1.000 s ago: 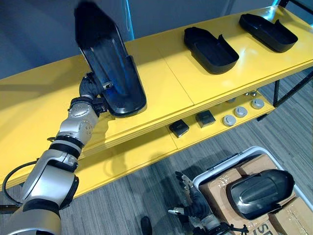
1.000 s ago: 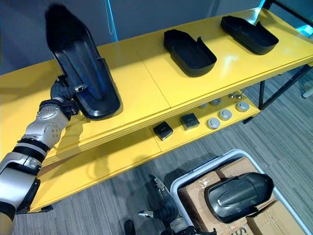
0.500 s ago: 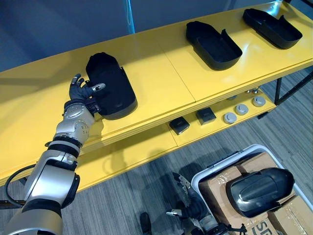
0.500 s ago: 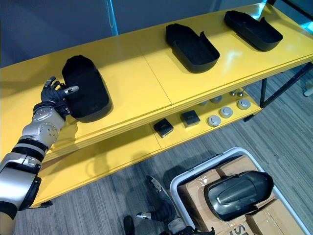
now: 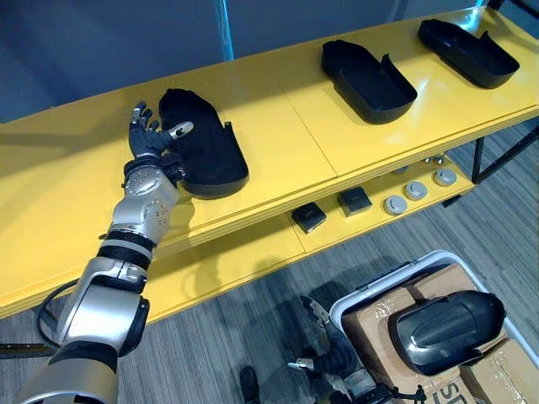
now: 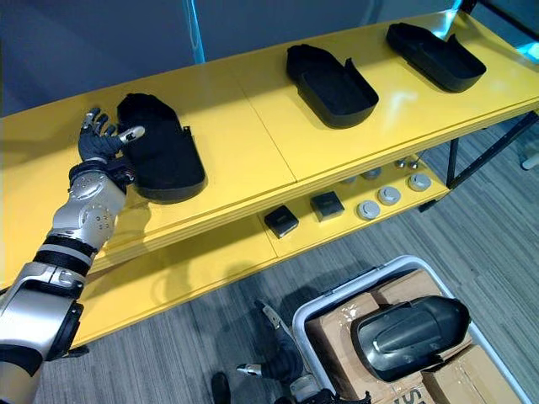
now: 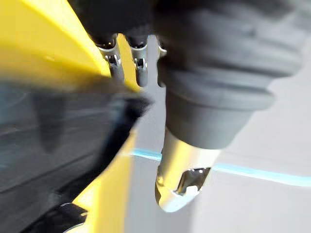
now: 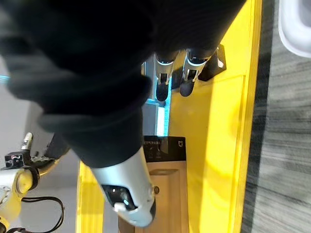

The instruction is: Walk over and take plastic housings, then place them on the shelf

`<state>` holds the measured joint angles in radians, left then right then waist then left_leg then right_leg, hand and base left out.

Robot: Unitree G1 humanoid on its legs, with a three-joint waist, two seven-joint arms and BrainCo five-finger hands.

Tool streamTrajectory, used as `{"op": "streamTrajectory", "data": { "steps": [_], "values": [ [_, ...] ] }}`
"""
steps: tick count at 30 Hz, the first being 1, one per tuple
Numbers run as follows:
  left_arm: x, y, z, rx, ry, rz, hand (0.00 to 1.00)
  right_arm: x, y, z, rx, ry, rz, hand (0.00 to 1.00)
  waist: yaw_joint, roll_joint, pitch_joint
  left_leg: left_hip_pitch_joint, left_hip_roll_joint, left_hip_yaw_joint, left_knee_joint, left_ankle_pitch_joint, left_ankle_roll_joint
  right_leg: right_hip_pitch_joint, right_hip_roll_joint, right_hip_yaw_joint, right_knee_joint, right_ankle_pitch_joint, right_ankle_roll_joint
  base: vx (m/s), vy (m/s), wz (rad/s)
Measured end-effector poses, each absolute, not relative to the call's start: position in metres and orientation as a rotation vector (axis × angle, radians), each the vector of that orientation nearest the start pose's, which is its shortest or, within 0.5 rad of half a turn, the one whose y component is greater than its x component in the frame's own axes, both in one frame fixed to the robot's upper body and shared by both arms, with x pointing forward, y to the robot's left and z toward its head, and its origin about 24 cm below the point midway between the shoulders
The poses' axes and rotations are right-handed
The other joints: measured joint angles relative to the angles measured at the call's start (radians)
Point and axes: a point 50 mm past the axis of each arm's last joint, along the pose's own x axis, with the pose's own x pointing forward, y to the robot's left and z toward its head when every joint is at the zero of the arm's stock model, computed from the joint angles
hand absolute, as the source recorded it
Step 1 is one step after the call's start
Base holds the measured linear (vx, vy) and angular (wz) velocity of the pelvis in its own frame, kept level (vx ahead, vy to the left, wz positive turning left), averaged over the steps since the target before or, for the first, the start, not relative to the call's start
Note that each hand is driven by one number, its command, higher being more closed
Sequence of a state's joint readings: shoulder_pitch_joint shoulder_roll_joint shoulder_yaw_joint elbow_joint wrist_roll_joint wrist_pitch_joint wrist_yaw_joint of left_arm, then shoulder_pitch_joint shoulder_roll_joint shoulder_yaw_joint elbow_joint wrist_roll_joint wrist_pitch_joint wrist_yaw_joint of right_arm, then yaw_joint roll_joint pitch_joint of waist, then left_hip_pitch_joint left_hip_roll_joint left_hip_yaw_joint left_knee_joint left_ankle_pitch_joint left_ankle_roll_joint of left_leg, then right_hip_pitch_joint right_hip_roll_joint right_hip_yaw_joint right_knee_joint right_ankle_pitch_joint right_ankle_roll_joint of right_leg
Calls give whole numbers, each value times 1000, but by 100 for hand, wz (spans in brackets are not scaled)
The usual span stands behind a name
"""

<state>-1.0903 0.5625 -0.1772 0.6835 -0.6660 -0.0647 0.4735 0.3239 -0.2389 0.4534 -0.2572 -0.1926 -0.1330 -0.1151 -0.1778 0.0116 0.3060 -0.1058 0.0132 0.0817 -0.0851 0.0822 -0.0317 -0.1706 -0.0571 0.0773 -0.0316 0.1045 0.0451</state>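
The left robot hand (image 5: 150, 139) is up over the top of the yellow shelf (image 5: 278, 135), released, with its fingers straight and spread and its thumb stretched towards a black housing (image 5: 202, 156). That housing lies on the shelf top just beside the hand, open side up; whether the thumb touches its rim cannot be told. Further along the same top, well apart from each other, lie a second housing (image 5: 368, 70) and a third housing (image 5: 467, 52), both open side up too. On the lower shelf (image 5: 227, 261) sit two small black boxes (image 5: 308, 218) side by side, and near them a row of round grey discs (image 5: 415, 188). On the grey floor (image 5: 253, 311) in front stands a white bin (image 5: 381, 282) holding cardboard boxes (image 5: 370, 324), and a fourth housing (image 5: 446, 330) rests on top of them with its open side up. The right robot hand (image 5: 324, 358) hangs low beside the bin, above the floor, with its fingers relaxed and apart, grasping nothing.
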Motion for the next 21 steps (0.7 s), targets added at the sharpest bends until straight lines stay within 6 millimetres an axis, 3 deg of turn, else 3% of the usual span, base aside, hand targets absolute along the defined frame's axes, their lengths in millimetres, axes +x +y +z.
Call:
{"op": "streamTrajectory", "data": {
  "steps": [3,7,12,13,19,21],
  "values": [
    [383,231,274,-25,-499,509,0,173,-95,39,-282,-107,329,0,0,0,0,17,2,0,0,0,0,19,1,0,-4,1,-1,0,0,0],
    [354,241,271,101,-649,664,0,189,-97,56,-297,-214,310,0,13,-5,-20,29,4,-1,-1,-1,-1,36,3,-3,-12,2,-2,15,17,1],
    [310,244,239,313,-734,875,0,216,-110,81,-328,-352,210,0,58,-5,-83,55,1,-17,-1,1,-2,70,2,-17,-17,2,-1,36,31,8],
    [297,242,230,333,-746,889,0,222,-111,87,-328,-385,185,100,61,-5,-103,54,1,-30,-1,1,-2,73,1,-32,-17,-1,0,17,21,24],
    [242,217,170,316,-656,814,0,234,-112,88,-310,-390,146,100,106,2,-164,56,-2,-64,-7,1,-3,86,-1,-67,-8,-18,-1,-11,23,21],
    [221,200,149,276,-597,732,0,241,-107,92,-289,-404,144,100,113,5,-180,55,-5,-75,-7,2,-4,86,-5,-74,-1,-22,1,-11,22,10]
  ]
}}
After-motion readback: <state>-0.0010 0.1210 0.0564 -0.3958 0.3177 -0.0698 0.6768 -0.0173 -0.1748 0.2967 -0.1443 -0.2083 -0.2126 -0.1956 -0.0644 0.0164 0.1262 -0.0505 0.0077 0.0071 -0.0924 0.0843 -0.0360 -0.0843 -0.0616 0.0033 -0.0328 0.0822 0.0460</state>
